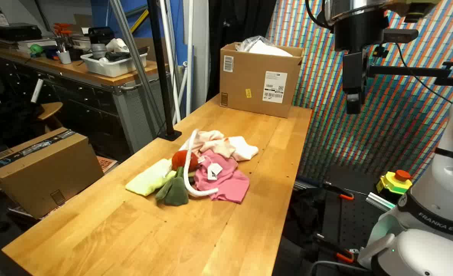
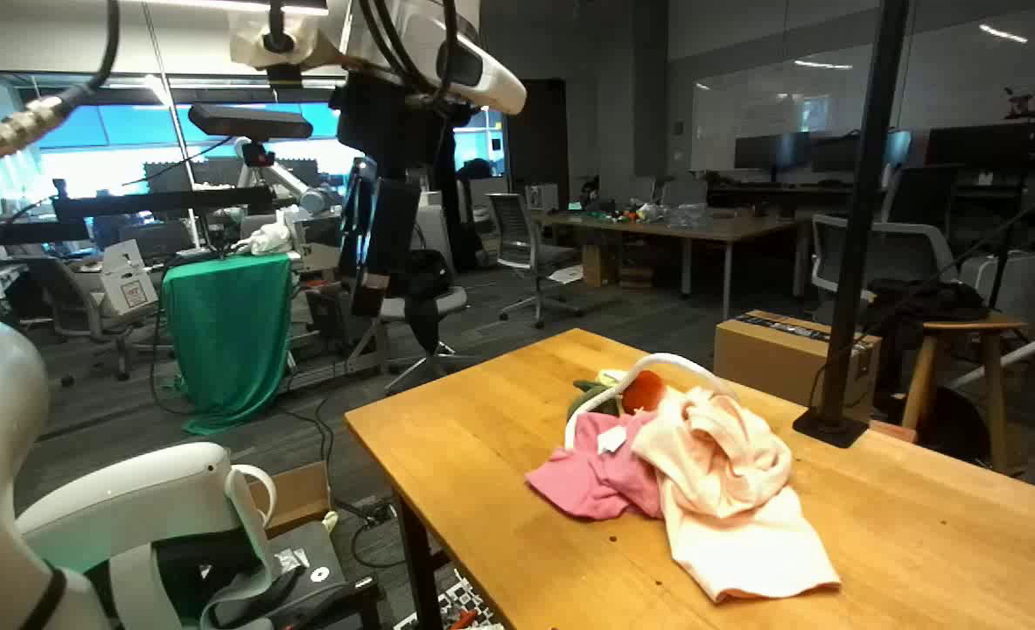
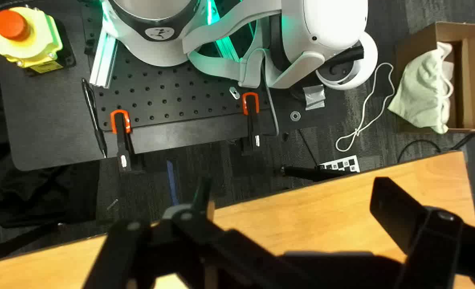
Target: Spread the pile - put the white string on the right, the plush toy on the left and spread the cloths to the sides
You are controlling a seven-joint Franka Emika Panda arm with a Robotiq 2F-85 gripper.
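Below and well apart from the end effector point(image 1: 354, 106), whose jaws stand spread, the pile point(image 1: 203, 179) lies on the tabletop point(image 1: 153, 237) with the white string point(image 1: 187, 168) arched across it.

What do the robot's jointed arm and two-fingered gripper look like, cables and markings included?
The smooth, rounded white arm wears a black band, its pale lettering starting FRANKA. The angular black gripper has blocky fingers, and black cables loop above it.

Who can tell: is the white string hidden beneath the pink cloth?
No, the white string is visible, one end overlapping the pink cloth.
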